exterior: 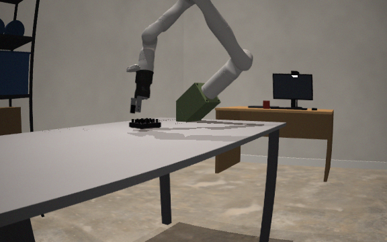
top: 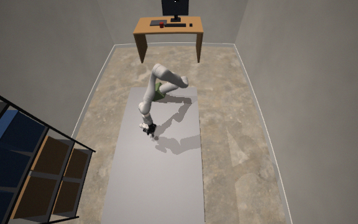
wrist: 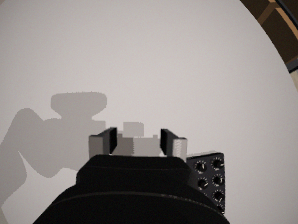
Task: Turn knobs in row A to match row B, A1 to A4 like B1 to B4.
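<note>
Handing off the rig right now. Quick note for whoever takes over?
Pincer: open, holding nothing, hanging above the knob box near its left edge in the exterior view, not touching it.
Knob box: standing on the table, in front of the arm's green base. In the wrist view only a corner of it shows at the lower right.
Done: nothing that can be confirmed; the knob lines and marks are too small to read in any view.
Left: check row A against row B, turn A1 to A4 as needed, leave the other rows alone.
</note>
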Robot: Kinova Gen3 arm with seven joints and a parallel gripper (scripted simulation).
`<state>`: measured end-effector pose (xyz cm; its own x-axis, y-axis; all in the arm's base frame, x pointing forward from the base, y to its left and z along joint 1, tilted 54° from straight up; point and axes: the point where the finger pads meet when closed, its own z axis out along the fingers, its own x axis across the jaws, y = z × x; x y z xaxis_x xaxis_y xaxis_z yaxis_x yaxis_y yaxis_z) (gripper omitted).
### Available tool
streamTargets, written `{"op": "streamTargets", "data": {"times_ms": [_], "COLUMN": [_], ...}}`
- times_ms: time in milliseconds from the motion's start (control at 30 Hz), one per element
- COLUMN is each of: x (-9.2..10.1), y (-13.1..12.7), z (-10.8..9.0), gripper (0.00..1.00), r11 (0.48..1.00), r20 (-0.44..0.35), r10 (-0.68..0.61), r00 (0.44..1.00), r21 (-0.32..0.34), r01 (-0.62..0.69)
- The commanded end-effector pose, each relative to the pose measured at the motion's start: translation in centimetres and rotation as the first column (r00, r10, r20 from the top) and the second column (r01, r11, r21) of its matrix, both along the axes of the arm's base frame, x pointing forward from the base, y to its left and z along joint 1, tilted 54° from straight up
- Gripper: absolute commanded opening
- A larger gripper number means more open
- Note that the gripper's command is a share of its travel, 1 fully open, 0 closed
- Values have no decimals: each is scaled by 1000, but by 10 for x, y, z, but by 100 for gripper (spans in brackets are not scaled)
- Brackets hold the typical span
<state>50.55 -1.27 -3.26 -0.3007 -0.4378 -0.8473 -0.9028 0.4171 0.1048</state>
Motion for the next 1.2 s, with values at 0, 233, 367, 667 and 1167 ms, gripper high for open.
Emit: {"op": "streamTargets", "data": {"times_ms": [0, 233, 367, 667, 1167], "x": [-2, -14, -25, -35, -63], "y": [-2, -2, -2, -2, -2], "z": [0, -4, -8, -12, -20], "gripper": [100, 100, 100, 100, 100], "r11": [1000, 1000, 999, 998, 993], "r20": [-1, -5, -9, -12, -23], "r10": [-2, 19, 39, 57, 105], "r00": [1000, 1000, 999, 998, 994], "r21": [-2, -12, -20, -27, -45], "r01": [2, -19, -39, -57, -106]}}
